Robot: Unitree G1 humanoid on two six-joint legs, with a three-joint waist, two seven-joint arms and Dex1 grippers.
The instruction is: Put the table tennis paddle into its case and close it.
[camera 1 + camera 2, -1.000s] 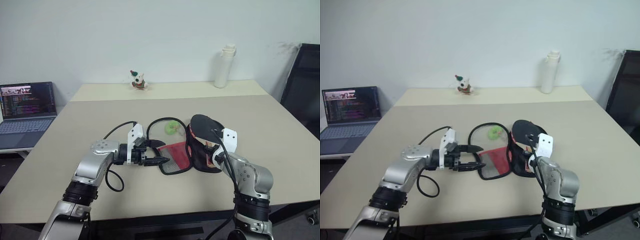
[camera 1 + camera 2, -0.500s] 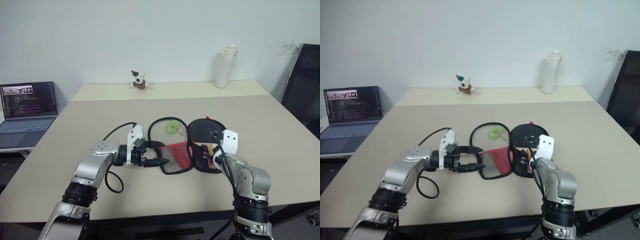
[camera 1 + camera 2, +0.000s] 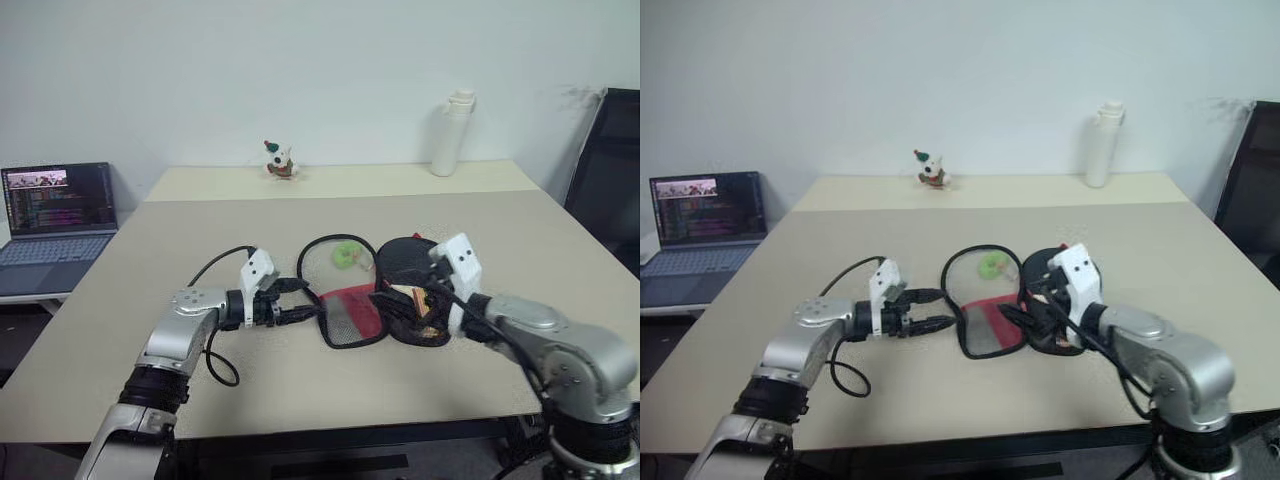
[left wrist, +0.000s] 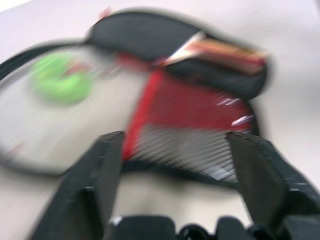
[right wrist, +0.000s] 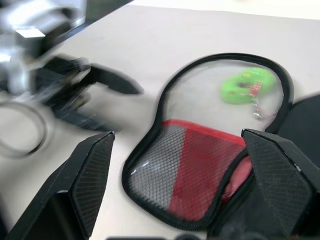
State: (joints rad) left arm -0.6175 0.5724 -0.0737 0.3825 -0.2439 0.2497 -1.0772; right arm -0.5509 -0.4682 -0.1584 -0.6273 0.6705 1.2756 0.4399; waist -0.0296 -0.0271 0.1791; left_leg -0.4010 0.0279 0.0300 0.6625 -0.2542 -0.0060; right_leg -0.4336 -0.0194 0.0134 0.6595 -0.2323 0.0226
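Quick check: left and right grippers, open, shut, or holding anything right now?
Left gripper: open, holding nothing, fingers apart beside the case.
Right gripper: open wide, holding nothing, above the case.

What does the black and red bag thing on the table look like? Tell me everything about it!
The case is a soft, paddle-shaped black fabric pouch lying wide open on the table. One flap lies flat, showing pale lining, a green tag, a red panel and a mesh pocket. The other half holds the table tennis paddle, its wooden handle peeking out. A black zipper rim runs around it. Both grippers sit close beside it.
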